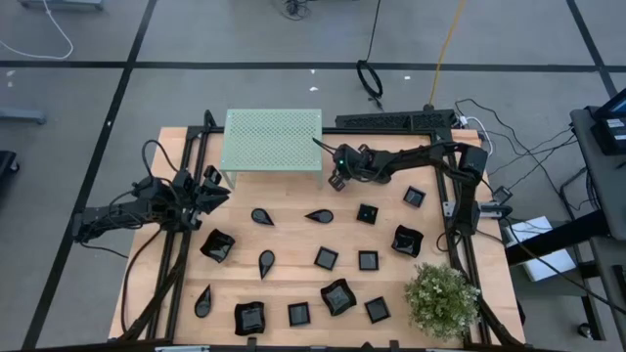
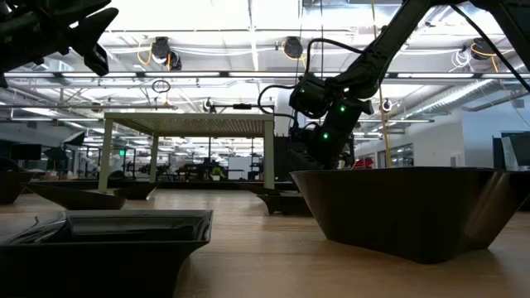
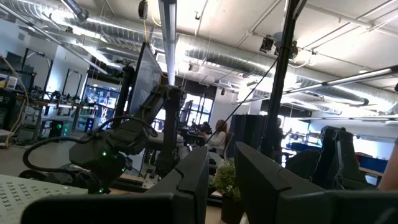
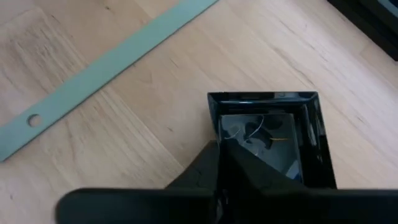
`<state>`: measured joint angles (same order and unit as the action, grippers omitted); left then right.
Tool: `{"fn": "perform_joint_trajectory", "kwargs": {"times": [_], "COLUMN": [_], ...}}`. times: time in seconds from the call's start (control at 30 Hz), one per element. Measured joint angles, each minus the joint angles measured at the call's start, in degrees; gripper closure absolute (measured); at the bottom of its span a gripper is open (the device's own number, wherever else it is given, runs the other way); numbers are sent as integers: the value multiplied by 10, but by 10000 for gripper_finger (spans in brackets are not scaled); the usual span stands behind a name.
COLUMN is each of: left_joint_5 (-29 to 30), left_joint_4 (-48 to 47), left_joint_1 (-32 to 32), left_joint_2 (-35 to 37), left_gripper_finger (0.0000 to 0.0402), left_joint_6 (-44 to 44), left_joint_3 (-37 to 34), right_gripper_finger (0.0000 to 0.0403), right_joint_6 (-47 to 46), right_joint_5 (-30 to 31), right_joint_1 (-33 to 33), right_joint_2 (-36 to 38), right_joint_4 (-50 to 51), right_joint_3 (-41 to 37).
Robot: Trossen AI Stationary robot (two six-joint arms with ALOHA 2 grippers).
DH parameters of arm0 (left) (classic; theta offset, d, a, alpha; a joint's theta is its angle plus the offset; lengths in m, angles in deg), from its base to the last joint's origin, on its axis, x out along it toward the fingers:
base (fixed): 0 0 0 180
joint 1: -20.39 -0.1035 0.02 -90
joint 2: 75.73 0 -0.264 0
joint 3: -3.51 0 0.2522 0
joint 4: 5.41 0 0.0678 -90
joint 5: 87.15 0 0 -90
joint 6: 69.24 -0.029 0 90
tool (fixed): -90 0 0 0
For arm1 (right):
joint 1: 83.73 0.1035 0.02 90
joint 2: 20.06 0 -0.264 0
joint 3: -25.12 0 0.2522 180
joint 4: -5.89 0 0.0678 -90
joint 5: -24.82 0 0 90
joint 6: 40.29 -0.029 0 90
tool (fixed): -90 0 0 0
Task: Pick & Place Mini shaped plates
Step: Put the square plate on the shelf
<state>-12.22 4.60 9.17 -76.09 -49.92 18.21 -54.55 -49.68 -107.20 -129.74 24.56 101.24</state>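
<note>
About 15 glossy black mini shaped plates (image 1: 326, 257), scattered upright across the wooden table.

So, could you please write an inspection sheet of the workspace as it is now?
Surface: wooden table, mostly bare.
Job's things: black mini plates scattered over the table; one square plate under the right gripper.
Clutter: green perforated platform at the back; small plant.
Grippers: right gripper shut on the square plate's rim, beside the platform; left gripper raised at the left edge.
Cables: yellow cable on the floor.
Surroundings: open workshop.
</note>
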Motion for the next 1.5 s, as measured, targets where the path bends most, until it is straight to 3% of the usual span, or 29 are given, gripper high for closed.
{"fn": "perform_joint_trajectory", "kwargs": {"times": [0.2,0.5,0.7,0.8,0.97,1.27,1.5], "left_joint_5": [0,0,0,0,0,0,0], "left_joint_4": [0,0,0,0,0,0,0], "left_joint_1": [0,0,0,0,0,0,0], "left_joint_2": [0,0,0,0,0,0,0], "left_gripper_finger": [321,321,321,321,321,321,321], "left_joint_6": [0,0,0,0,0,0,0], "left_joint_3": [0,0,0,0,0,0,0], "right_gripper_finger": [401,402,402,402,403,403,403], "right_joint_6": [16,98,165,204,206,215,216], "right_joint_5": [33,129,124,77,22,18,-64], "right_joint_1": [7,11,30,43,61,67,67], "right_joint_2": [37,167,254,273,251,138,85], "right_joint_4": [17,12,-51,-128,-209,-101,-105], "right_joint_3": [-2,-2,-2,-2,16,132,158]}}
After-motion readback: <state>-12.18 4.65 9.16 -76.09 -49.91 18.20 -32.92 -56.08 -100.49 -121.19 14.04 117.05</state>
